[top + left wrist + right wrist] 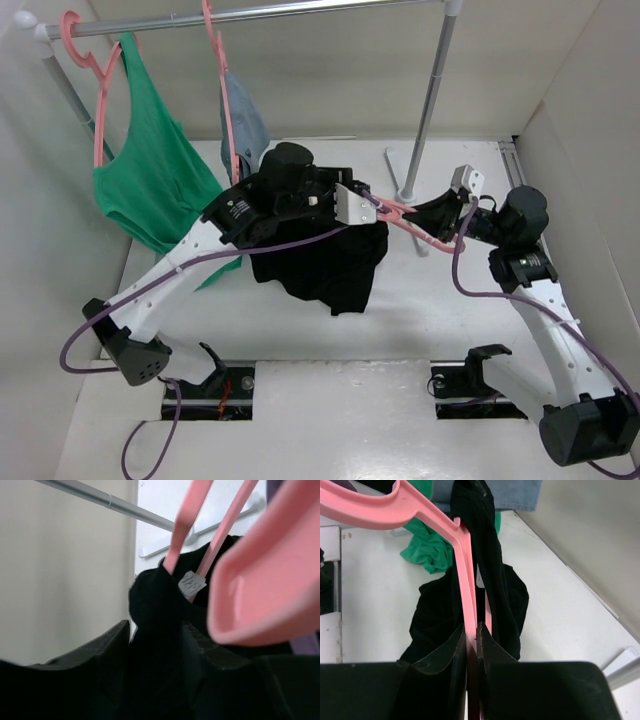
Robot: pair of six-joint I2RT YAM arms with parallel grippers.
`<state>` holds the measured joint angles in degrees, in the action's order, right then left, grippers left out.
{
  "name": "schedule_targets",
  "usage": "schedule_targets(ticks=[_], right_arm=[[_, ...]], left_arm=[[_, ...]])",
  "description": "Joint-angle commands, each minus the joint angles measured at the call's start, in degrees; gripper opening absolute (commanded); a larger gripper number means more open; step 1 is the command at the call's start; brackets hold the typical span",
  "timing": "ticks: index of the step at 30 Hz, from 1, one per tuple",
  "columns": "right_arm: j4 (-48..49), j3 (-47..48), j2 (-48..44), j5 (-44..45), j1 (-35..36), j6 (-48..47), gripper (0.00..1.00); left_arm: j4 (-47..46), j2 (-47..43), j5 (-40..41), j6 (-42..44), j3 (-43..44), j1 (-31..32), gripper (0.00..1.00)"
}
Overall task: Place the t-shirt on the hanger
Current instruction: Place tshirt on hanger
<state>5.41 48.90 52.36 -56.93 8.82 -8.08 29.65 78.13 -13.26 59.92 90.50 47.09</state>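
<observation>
The black t-shirt (322,262) hangs bunched above the table, partly threaded on the pink hanger (405,217). My left gripper (362,212) is closing on the shirt's cloth near the collar. In the left wrist view my gripper (157,647) has black cloth (155,605) filling the gap between the fingers; the hanger's bars (187,520) and a white neck label (192,584) show above. My right gripper (428,214) is shut on the hanger's thin bar; in the right wrist view my gripper (471,642) pinches the hanger (462,555), with the t-shirt (495,575) draped beyond.
A metal rack rail (260,14) runs across the back on a post (432,100). A green tank top (150,175) and a grey-blue garment (246,120) hang on it from other pink hangers. White walls close in left and right.
</observation>
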Motion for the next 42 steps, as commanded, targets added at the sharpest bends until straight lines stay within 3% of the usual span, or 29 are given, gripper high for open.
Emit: schedule_targets(ticks=[1,6,17,22,26,28,32,34,35,36,37,42], right_arm=[[4.43,3.04,-0.41,0.94,-0.82,1.13,0.00],[4.43,3.57,-0.41,0.94,-0.82,0.61,0.00],[4.43,4.09,1.17,3.49,-0.82,0.08,0.00],[4.43,5.93,3.01,1.56,-0.82,-0.97,0.00],[4.43,7.08,3.01,0.15,-0.82,-0.98,0.00],[4.43,7.61,3.01,0.15,-0.82,-0.98,0.00],[4.43,8.22,3.01,-0.90,-0.82,-0.98,0.00],[3.82,8.22,3.01,-0.91,-0.82,-0.98,0.00],[3.82,8.22,3.01,-0.91,-0.82,-0.98,0.00],[3.82,8.22,3.01,-0.91,-0.82,-0.98,0.00],[3.21,8.22,3.01,-0.30,-0.82,-0.98,0.00],[1.02,8.22,3.53,5.32,-0.82,-1.50,0.00]], left_arm=[[4.98,2.29,-4.14,0.73,1.87,-0.77,0.40],[8.05,4.58,-8.62,-0.06,3.46,-2.00,0.00],[4.28,3.17,-21.27,-9.64,1.79,-10.88,0.00],[3.05,1.33,-23.22,-8.52,-1.72,-11.93,0.00],[3.05,1.33,-21.99,-4.64,-3.14,-11.93,0.42],[4.27,3.08,-20.33,-3.85,-2.44,-11.93,0.51],[4.28,7.21,-16.37,-3.85,-0.07,-11.93,0.54],[4.80,9.14,-16.36,-3.85,1.17,-11.93,0.45],[4.80,9.15,-16.36,-3.85,2.39,-11.93,0.35],[5.41,9.93,-16.36,-3.85,2.92,-11.93,0.08],[5.42,9.94,-17.06,-3.85,3.45,-11.93,0.00],[6.03,9.41,-20.22,-7.44,5.30,-12.46,0.00]])
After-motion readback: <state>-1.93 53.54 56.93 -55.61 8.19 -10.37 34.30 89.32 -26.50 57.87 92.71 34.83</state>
